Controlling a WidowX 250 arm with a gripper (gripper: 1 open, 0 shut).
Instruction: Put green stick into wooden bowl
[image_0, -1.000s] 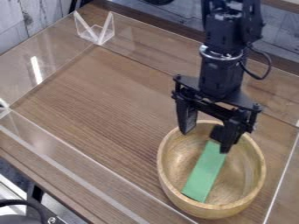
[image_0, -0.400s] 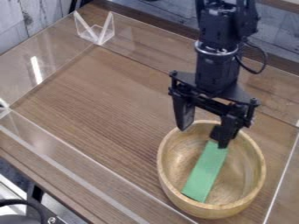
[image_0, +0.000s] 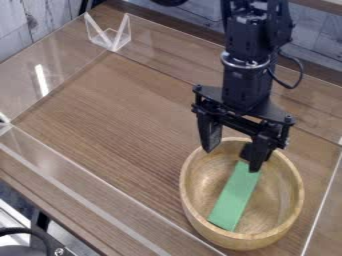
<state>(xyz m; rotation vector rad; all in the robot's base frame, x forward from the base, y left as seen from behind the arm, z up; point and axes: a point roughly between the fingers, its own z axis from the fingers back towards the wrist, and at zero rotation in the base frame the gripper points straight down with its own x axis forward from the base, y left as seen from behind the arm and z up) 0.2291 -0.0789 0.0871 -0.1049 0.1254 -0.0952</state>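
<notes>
The green stick (image_0: 235, 195) lies flat inside the wooden bowl (image_0: 197, 190), slanting from the bowl's near side up toward its far rim. The bowl sits at the table's near right. My gripper (image_0: 230, 141) hangs just above the bowl's far rim, pointing straight down. Its two dark fingers (image_0: 255, 153) stand wide apart and open, with nothing between them. The right finger's tip covers the stick's far end from this view, so I cannot tell whether they touch.
The bowl rests on a dark wood-grain table (image_0: 120, 110) ringed by clear acrylic walls (image_0: 40, 80). A small clear bracket (image_0: 107, 33) stands at the far left corner. A black cable trails behind the arm at the upper right.
The gripper has risen slightly above the bowl and stays open. The green stick has not moved.
</notes>
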